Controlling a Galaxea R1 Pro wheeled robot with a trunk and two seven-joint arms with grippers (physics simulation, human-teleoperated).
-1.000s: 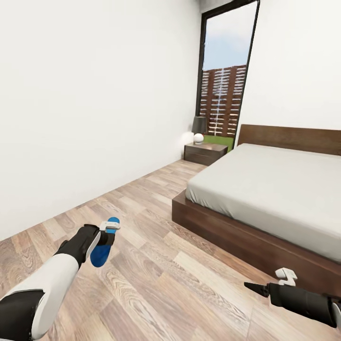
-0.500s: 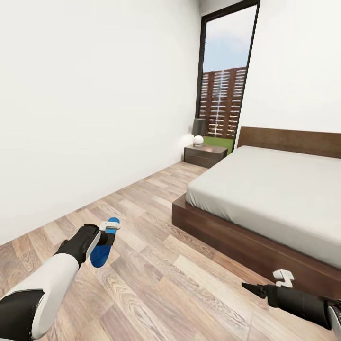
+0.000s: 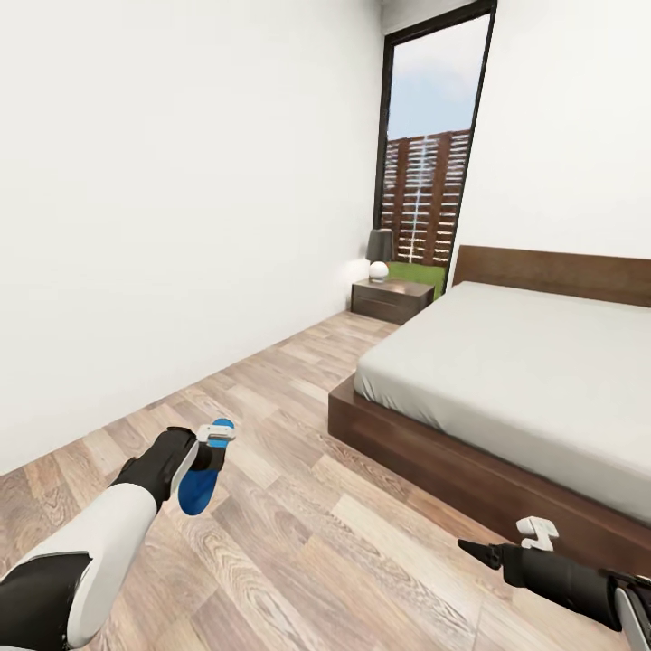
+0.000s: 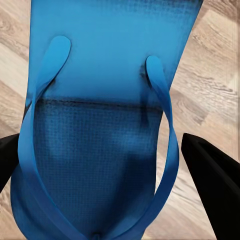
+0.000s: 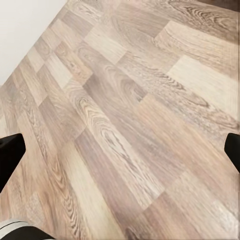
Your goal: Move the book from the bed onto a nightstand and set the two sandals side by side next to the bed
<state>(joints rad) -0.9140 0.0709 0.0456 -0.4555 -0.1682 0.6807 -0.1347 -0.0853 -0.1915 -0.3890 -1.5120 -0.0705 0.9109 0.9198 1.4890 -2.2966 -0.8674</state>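
Observation:
A bright blue sandal hangs above the wood floor at the lower left, with my left gripper shut on it. Up close, the sandal sits strap side up between the two black fingers. My right gripper hovers low over the floor at the lower right, near the bed's foot, open and holding nothing; its fingertips stand far apart over bare planks. The bed, with its grey mattress, lies to the right. A dark nightstand stands beside its headboard. The book is out of view.
A grey lamp and a white ball sit on the nightstand. A tall black-framed window is behind it. A white wall runs along the left, leaving a plank-floor aisle between it and the bed.
The whole picture has shifted slightly, so the camera moved. My left gripper still holds the sandal. The right gripper sits a little lower and further left in the picture.

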